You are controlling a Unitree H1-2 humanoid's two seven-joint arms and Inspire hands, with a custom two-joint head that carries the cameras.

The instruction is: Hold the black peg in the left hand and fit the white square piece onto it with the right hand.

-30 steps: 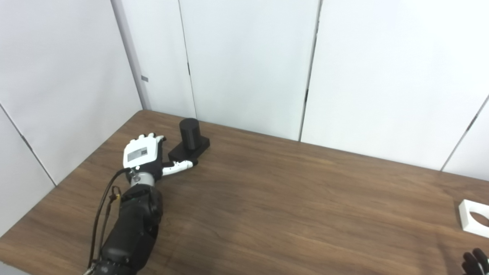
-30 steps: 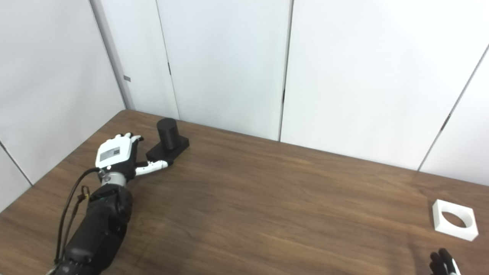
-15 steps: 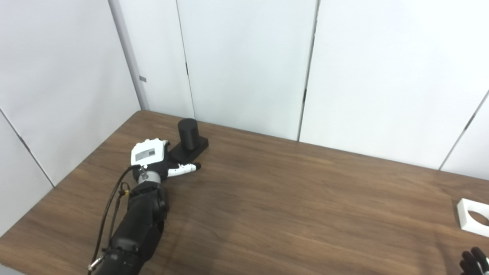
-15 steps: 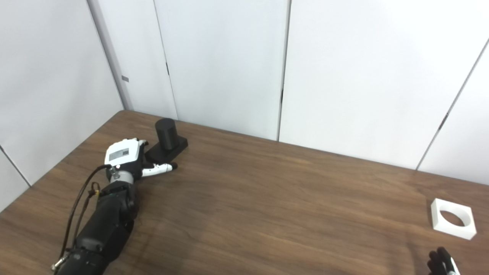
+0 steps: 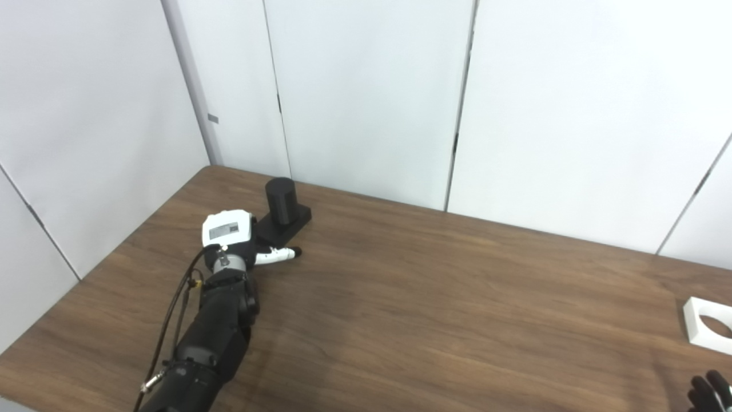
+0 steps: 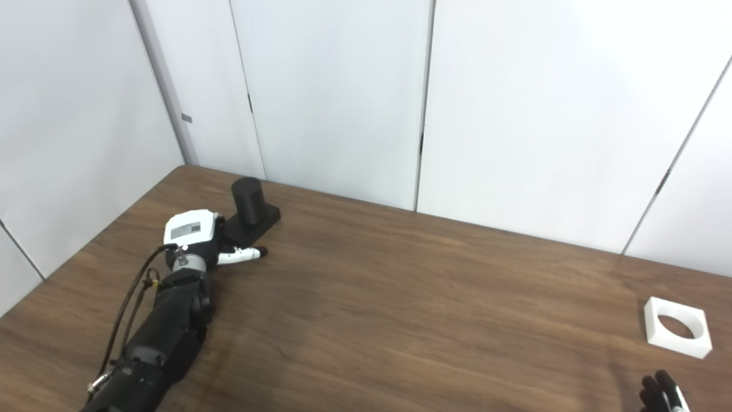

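Note:
The black peg stands upright on its black square base at the far left of the table. My left hand rests against the base's near-left end, its back turned up. Its fingers are hidden under it and its thumb sticks out to the right along the base's front, apart from it. The white square piece, with a round hole, lies flat at the table's right edge. Only the dark fingertips of my right hand show at the bottom right corner, just in front of the white piece.
The brown wooden table stretches between the peg and the white piece. White wall panels stand close behind the table and along its left side.
My left hand has moved forward and right to the peg's base and tipped over it, so its fingers no longer show. The right hand has not moved. The camera shifted slightly.

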